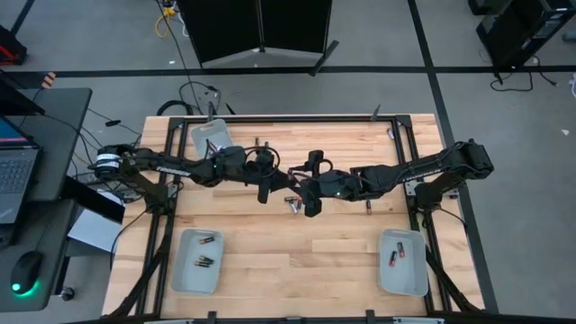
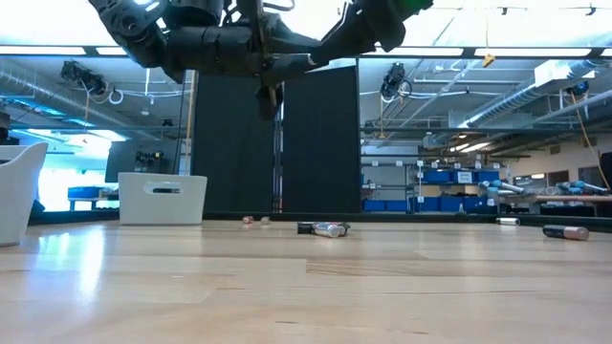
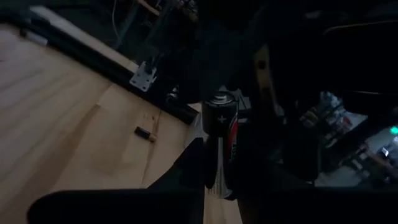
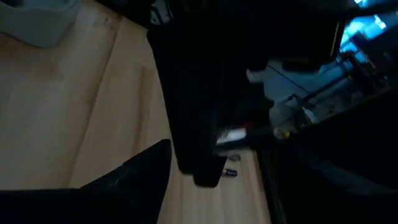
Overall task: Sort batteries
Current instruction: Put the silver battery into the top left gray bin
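My left gripper point(image 1: 264, 190) hangs high above the table's middle point(image 2: 272, 94), shut on a dark battery point(image 3: 222, 134) with a red band. My right gripper point(image 1: 311, 207) hovers close beside it, toward the table's right, open and touching nothing. In the right wrist view the held battery point(image 4: 232, 134) shows past the left arm's dark fingers. A small cluster of loose batteries point(image 1: 293, 204) point(image 2: 323, 228) lies on its side on the wood beneath both grippers. One more battery point(image 3: 145, 132) lies farther off. My left gripper pinches the battery's barrel point(image 3: 225, 163) between its two fingers, held nearly level and pointing sideways. The battery lies along the fingers, its plus end point(image 3: 221, 116) sticking out past their tips. It is lifted clear of the table.
Pale grey trays sit at the far left point(image 1: 211, 135), near left point(image 1: 197, 261) and near right point(image 1: 402, 261); both near trays hold batteries. Stray batteries lie toward the right point(image 2: 564, 231) and far side point(image 2: 253, 220). Bare wood spans the near middle.
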Robot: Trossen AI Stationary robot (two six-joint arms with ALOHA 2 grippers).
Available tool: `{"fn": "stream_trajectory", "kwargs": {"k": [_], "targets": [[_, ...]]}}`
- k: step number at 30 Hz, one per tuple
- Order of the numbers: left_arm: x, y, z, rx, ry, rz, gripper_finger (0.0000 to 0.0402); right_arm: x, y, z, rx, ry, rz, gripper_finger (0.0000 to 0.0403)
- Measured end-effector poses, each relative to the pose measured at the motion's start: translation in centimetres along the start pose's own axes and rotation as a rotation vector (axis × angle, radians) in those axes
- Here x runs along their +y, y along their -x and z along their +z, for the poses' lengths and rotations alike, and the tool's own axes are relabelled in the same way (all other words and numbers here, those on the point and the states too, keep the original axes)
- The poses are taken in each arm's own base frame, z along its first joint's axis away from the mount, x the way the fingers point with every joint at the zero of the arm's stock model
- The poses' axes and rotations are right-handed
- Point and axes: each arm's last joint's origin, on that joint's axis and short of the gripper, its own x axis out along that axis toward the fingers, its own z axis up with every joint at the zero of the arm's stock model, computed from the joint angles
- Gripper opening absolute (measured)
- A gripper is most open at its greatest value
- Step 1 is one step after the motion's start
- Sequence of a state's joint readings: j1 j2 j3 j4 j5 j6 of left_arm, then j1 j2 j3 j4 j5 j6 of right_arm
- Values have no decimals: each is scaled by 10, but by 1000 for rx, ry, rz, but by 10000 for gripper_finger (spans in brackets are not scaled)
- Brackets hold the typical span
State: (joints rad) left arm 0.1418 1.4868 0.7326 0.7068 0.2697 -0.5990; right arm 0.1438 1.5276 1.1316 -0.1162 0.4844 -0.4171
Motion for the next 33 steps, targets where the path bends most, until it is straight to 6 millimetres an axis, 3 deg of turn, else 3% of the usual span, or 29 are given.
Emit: {"fn": "stream_trajectory", "kwargs": {"k": [8,14,19,25,30,33], "targets": [[13,6,10,4,-61,-4,59,3,4,-3,112,39,-176,314],[23,27,22,73,-127,109,59,5,4,-13,192,35,-155,302],[25,54,34,224,-154,308,59,3,3,-25,269,-23,-99,235],[28,86,33,543,-176,651,59,2,1,-34,313,-107,8,115],[37,106,29,722,-169,815,59,1,0,-34,307,-122,46,19],[45,118,29,782,-129,879,59,1,0,-34,307,-120,48,14]]}}
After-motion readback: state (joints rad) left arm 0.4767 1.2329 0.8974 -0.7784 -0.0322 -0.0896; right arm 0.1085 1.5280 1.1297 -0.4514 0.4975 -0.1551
